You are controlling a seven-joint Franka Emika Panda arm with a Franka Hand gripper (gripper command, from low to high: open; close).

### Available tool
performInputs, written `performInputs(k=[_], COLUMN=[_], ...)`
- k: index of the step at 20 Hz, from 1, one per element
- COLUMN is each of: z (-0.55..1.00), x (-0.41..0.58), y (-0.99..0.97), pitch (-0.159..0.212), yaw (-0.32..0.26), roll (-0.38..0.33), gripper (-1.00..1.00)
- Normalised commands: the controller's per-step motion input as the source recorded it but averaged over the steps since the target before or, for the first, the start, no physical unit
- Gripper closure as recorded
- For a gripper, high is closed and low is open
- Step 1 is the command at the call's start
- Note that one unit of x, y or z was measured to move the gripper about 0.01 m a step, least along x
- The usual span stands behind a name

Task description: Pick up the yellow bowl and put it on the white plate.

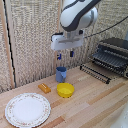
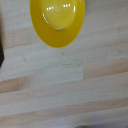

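1. Large round white plate with brownish patterned rim (image 1: 27, 109), nearest, on the exterior view's left of the pale wood table (image 1: 90, 107).
2. Small orange-brown block (image 1: 44, 88), beyond the plate.
3. Small shallow bright yellow bowl (image 1: 65, 90) (image 2: 57, 21), mid-table, right of the block, apart from the plate.
4. Blue cup (image 1: 61, 74), just behind the bowl.
5. White-grey gripper (image 1: 65, 54) hangs above the cup, blue-tipped fingers parted, holding nothing.
6. Dark toaster oven (image 1: 111, 57), far right.

yellow vessel (image 2: 57, 21) cropped, wrist view
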Motion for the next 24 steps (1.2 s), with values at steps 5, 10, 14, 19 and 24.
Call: performInputs(k=[5, 10, 14, 19, 24], z=[-0.38, -0.44, -0.44, -0.43, -0.42], x=[-0.121, 0.013, 0.132, 0.214, 0.174], y=[-0.33, 0.0, 0.07, 0.02, 0.0], pitch=[0.05, 0.106, 0.095, 0.031, 0.001], yaw=[0.02, 0.002, 0.008, 0.03, 0.034], roll=[0.023, -0.015, -0.053, -0.062, -0.033], gripper=[-1.0, -1.0, -1.0, -1.0, -1.0])
